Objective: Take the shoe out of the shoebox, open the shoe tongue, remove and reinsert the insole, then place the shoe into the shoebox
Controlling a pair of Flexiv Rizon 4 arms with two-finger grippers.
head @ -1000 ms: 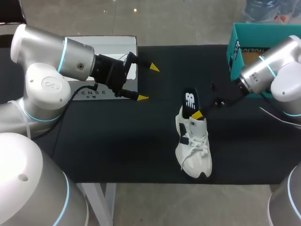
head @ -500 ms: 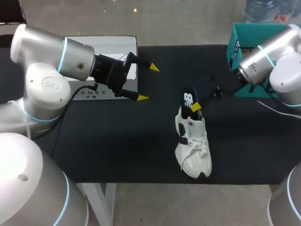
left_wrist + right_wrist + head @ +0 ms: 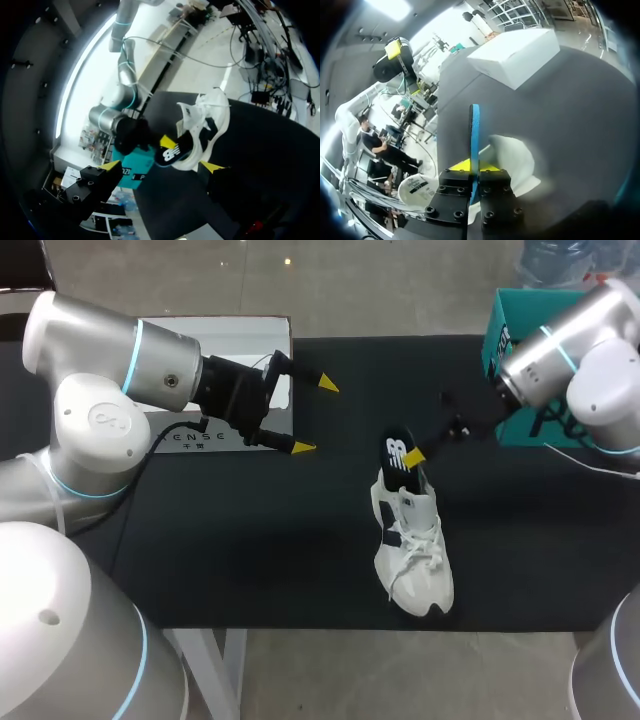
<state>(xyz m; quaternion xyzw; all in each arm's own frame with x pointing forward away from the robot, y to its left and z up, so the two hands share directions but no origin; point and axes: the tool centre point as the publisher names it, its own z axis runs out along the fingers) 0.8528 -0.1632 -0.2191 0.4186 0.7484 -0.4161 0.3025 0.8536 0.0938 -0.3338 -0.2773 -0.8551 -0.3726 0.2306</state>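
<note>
We're looking down on a black-topped table (image 3: 250,540), and three things sit right on it. Right of the middle and close to the near edge lies the white shoe (image 3: 412,560), sole down, toe pointing to that near edge, heel toward the far one, laces loose over its front. Over at the far right corner stands the teal shoebox (image 3: 500,335), well apart from the shoe. And up at the far left corner we've got a flat white box (image 3: 240,340) with print along its near side, well apart from the shoe too.
</note>
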